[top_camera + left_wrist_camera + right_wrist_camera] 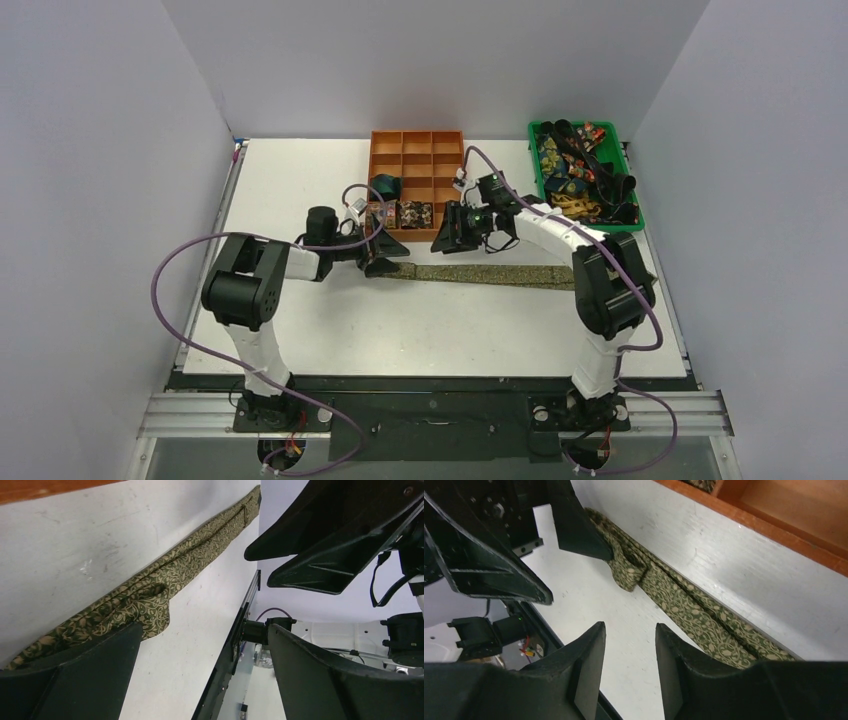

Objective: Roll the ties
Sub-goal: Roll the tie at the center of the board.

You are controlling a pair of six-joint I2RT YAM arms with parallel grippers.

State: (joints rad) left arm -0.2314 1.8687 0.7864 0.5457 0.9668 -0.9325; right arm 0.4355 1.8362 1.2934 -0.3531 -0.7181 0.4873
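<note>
My right gripper (pixel 630 637), bottom of frame, is part-spread and empty; left gripper (pixel 204 635) gapes wide. The tie (pixel 480 272) lies flat mid-frame, folded end at left. It looks like limp, light cloth, so I'd pinch that fold.

Bare white table (pixel 300 170) lies open toward nine and ten o'clock, and along the near strip at six; at twelve the orange compartment tray (pixel 417 160) walls off the far edge; at two stands the green bin (pixel 534 150); the olive-gold tie (pixel 480 272) lies flat across the middle; the left gripper (pixel 388 255) and right gripper (pixel 445 238) crowd the gap just before the tray.
</note>
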